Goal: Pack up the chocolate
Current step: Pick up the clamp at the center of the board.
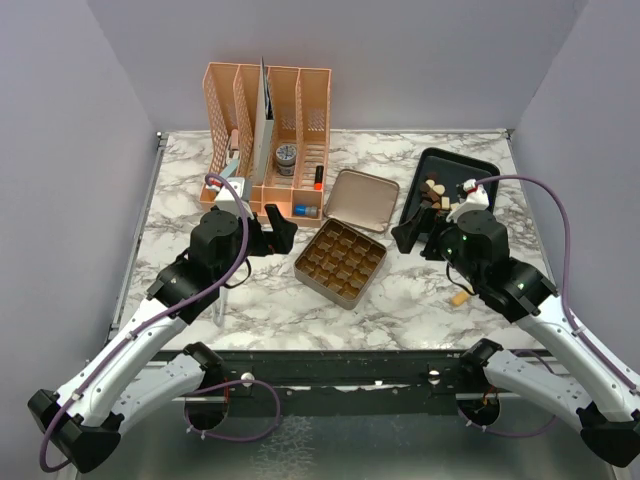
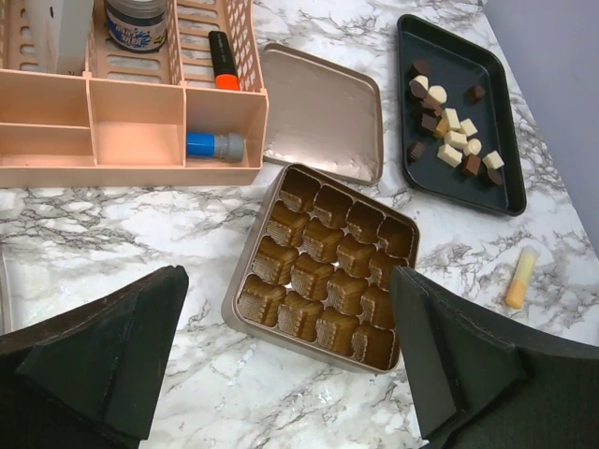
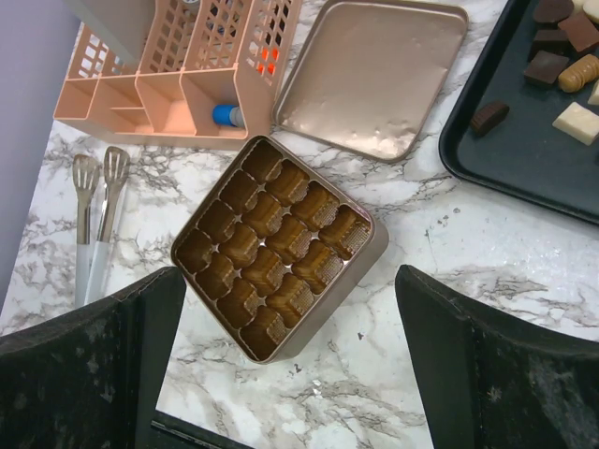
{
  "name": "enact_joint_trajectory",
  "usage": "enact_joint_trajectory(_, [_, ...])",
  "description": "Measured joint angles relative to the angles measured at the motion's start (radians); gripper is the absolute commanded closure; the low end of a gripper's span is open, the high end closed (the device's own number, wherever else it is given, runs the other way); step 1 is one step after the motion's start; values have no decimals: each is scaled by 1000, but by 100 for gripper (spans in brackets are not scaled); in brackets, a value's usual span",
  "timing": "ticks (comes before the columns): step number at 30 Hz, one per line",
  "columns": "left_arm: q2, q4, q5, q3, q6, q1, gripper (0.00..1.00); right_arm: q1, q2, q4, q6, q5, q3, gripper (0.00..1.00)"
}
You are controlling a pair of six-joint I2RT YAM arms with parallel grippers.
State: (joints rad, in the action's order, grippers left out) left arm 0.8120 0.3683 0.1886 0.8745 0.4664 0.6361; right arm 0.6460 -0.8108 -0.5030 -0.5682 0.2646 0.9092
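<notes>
- Left gripper (image 2: pixel 287 273): jaws spread wide, holding nothing, hanging over the table (image 1: pixel 400 310) left of the tin (image 3: pixel 337 299)
- Right gripper (image 3: pixel 288 273): jaws also wide and empty, on the tin's right side, close to the near end of the tray (image 2: pixel 440 47)
- Chocolate (image 2: pixel 449 126): all of it lies on the black tray at the far right of the table, in a loose cluster of dark brown, light brown and cream-white pieces; some touch each other, a few dark ones lie a little apart
- Tin: square and gold, open, turned corner-on to the arms, between the two grippers; its gold insert is a grid of small cells, and every cell that shows has no piece in it
- Lid (image 2: pixel 323 112): lies flat with its inside up, just beyond the tin, between the organizer (image 2: pixel 131 122) and the tray
- Organizer: peach plastic, at the far left of the table; it holds a marker (image 2: pixel 221 61) with an orange cap, a small blue tube (image 2: pixel 211 145) in a front compartment, and a jar (image 2: pixel 136 23) farther back
- Tongs (image 3: pixel 98 210): lying on the marble left of the tin, near the organizer's front edge
- A small pale yellow stick (image 2: pixel 520 278) lies on the marble right of the tin, off the tray; what it is cannot be told
</notes>
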Motion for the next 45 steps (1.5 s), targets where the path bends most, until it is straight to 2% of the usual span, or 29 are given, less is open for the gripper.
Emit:
enact_joint_trajectory(9, [33,2,19,0,-4,0,1,0,8,-2,1,1,-9,0])
enact_joint_trajectory(20, [271,115,128,29,43,-22,1,0,39,-8,18,-9,-11,0])
enact_joint_trajectory(24, [324,163,138,32,80,-110,1,0,65,-7,35,-24,-11,0])
enact_joint_trajectory(34, [313,204,153,-59,163,-443,1,0,113,-6,74,-47,-11,0])
enact_joint_trajectory(45, [423,203,152,-122,218,-535,1,0,170,9,95,-68,-11,0])
